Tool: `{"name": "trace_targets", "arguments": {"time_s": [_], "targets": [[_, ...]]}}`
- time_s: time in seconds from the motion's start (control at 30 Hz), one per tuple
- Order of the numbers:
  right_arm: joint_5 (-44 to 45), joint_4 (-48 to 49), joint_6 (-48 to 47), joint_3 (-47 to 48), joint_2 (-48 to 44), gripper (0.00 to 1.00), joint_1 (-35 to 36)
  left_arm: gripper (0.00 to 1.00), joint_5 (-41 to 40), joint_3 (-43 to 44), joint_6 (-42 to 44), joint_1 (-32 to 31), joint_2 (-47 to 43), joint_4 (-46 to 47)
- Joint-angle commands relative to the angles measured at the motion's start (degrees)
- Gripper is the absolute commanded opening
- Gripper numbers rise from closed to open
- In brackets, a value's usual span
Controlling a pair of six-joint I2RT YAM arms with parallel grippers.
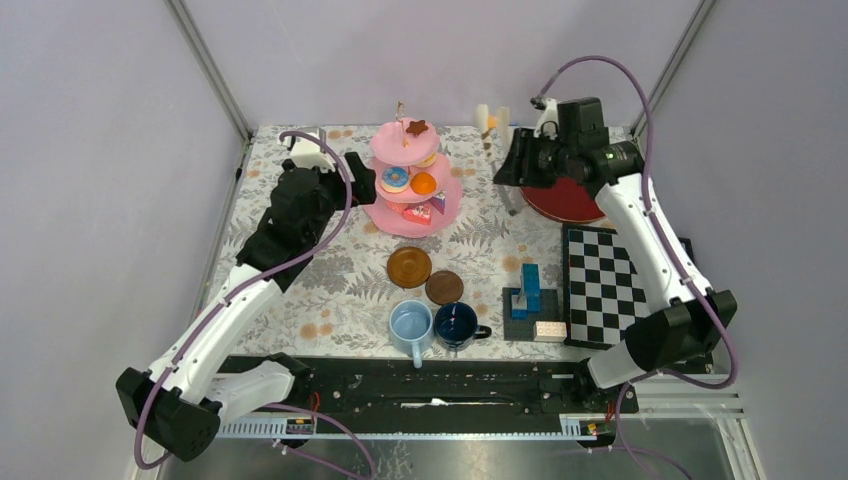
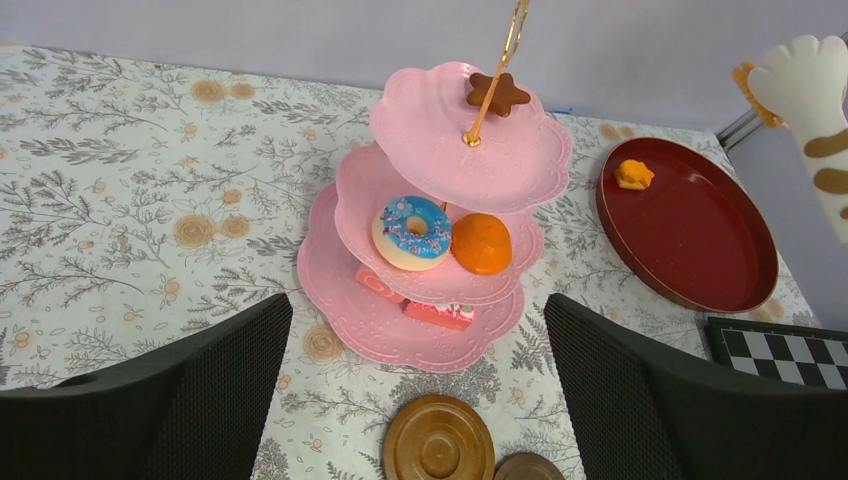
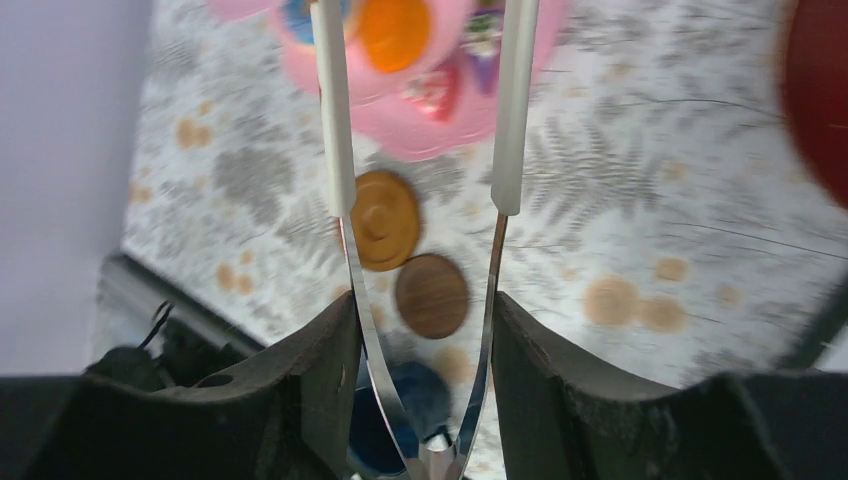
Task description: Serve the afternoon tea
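Observation:
The pink three-tier stand (image 1: 385,222) stands at the table's back middle, carrying a star biscuit (image 2: 498,93), a blue-iced donut (image 2: 412,231), an orange pastry (image 2: 481,243) and red pieces on the bottom tier. Two brown saucers (image 1: 409,266) (image 1: 444,288) lie in front of it. Nearer still stand the light-blue mug (image 1: 410,328) and the dark-blue mug (image 1: 456,325). My left gripper (image 1: 350,185) hovers open just left of the stand, nothing between its fingers (image 2: 640,390). My right gripper (image 3: 425,320) is shut on metal tongs (image 3: 340,120) with white tips, which point toward the back, right of the stand (image 3: 420,125).
A red round tray (image 1: 565,200) at the back right holds one small orange pastry (image 2: 634,174). A chequered board (image 1: 603,285) lies on the right, with a blue block stack (image 1: 528,292) beside it. A cat paw forms a tip of the tongs in my right gripper.

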Motion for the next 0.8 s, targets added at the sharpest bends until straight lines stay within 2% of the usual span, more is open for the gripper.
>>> {"name": "trace_targets", "arguments": {"time_s": [0.0,0.13,0.27,0.5,0.77], "targets": [[-7.63,5.79,5.87,-2.26,-3.89,0.1,6.01,0.99,-0.76,0.15,0.27,0.66,-2.13,2.68],[-9.36,10.84,9.77,-5.27,-4.15,0.1,10.85,0.99,0.05,0.49,-0.06,1.1,-2.09,2.42],[-7.59,13.21,11.15,-4.0,-1.09,0.09,16.47,0.99,-0.37,0.36,0.06,1.37,-3.23,2.41],[-3.03,10.7,9.24,4.82,7.04,0.09,22.25,0.99,-0.39,0.21,0.15,1.72,-4.09,2.68],[5.66,1.05,4.76,19.07,18.09,0.09,25.74,0.99,-0.12,0.0,-0.01,1.66,-4.7,2.83]]}}
